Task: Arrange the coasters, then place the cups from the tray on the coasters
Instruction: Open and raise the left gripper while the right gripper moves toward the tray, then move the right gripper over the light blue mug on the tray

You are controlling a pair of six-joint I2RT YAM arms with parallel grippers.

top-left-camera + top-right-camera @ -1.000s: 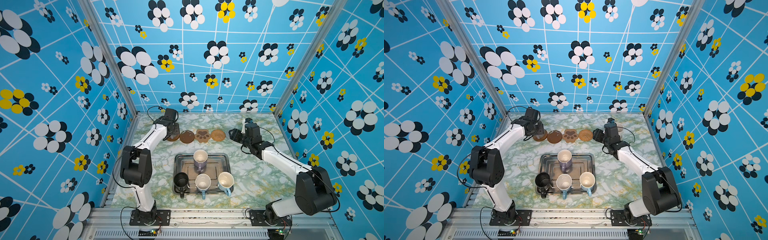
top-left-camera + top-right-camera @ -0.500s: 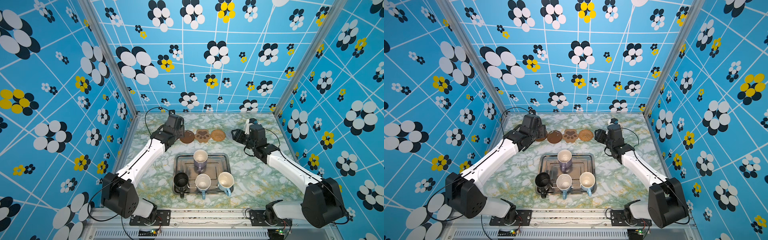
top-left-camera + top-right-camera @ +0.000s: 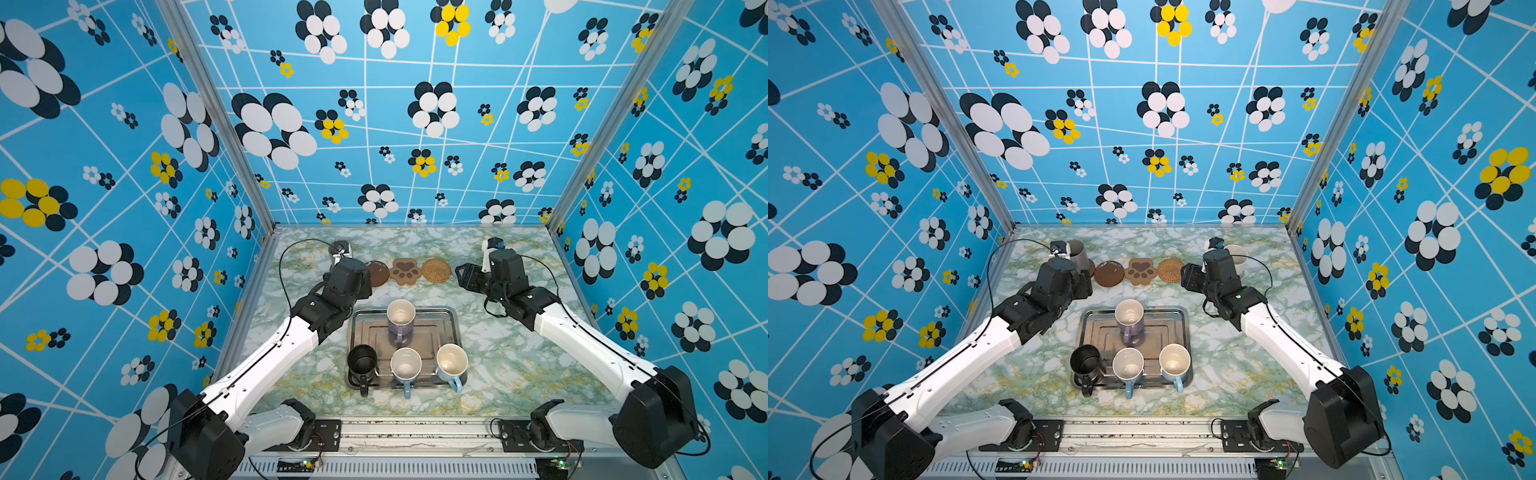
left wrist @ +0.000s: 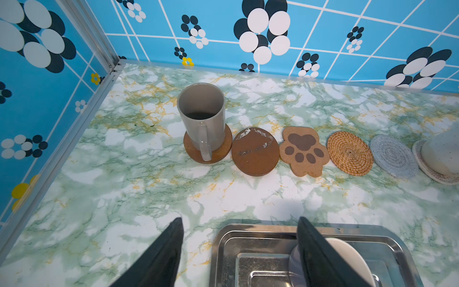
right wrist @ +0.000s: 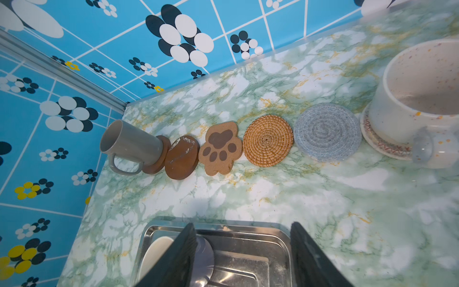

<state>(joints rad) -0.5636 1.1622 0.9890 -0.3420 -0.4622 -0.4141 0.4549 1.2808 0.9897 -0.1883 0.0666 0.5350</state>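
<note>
Lavender mug (image 3: 401,318), upright at the tray's (image 3: 432,332) far end: lies between both grippers, seemingly nearer the left gripper (image 4: 239,220) than the right gripper (image 5: 243,225); both sets of fingers spread wide, empty.

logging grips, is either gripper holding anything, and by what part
Nothing is held. In the wrist views the left gripper and the right gripper both stand open, with nothing between their jaws.

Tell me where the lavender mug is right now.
In both top views the lavender mug stands upright at the far middle of the tray, directly behind the light blue mug in the near row's middle.
</note>
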